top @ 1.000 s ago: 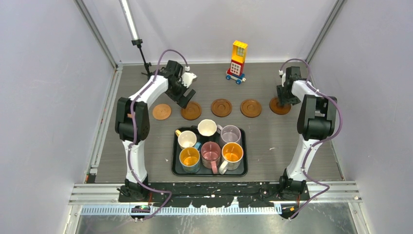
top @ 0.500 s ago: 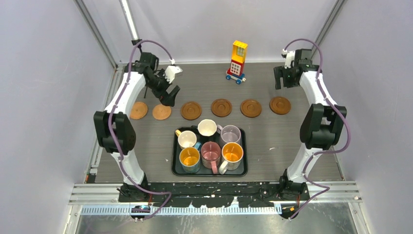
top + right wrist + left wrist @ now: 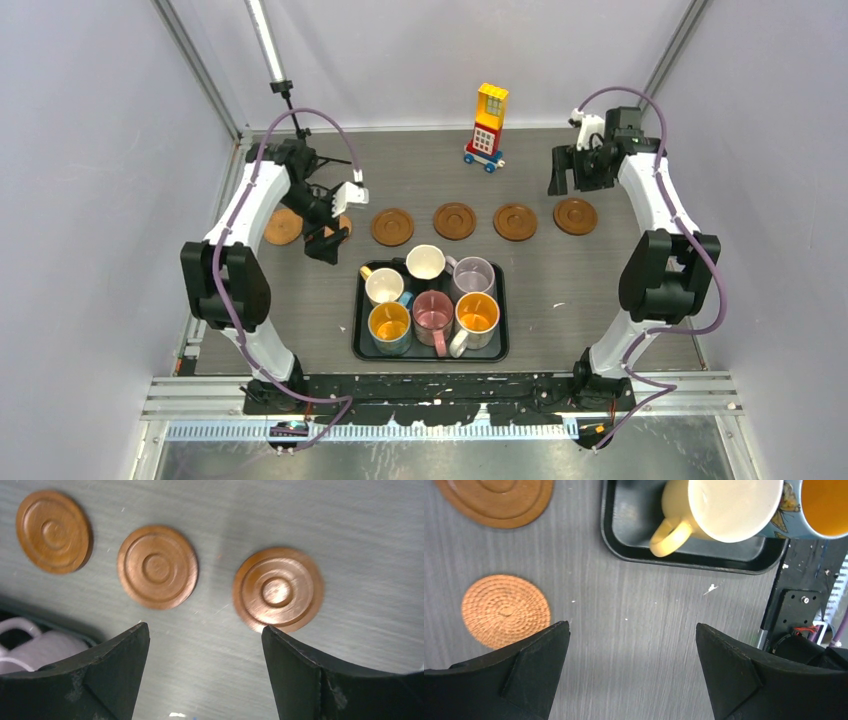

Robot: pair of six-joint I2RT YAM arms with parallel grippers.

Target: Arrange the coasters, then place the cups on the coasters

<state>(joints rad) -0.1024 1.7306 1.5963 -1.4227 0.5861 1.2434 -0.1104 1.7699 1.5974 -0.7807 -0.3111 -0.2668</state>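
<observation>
Claws both released, empty: L claw point(image 3: 631, 627) over grey tabletop point(image 3: 560, 290) by black rectangular tray point(image 3: 430, 356) w/ six mixed-colour handled mugs point(image 3: 432, 310); R claw point(image 3: 205, 627) over row of four round brown wooden coasters point(image 3: 454, 220).

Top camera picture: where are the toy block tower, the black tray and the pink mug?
yellow and red toy block tower point(image 3: 490, 118): top view, yellow upper block.
black rectangular tray point(image 3: 495, 352): top view, near right corner.
pink handled mug point(image 3: 433, 311): top view, its inside.
</observation>
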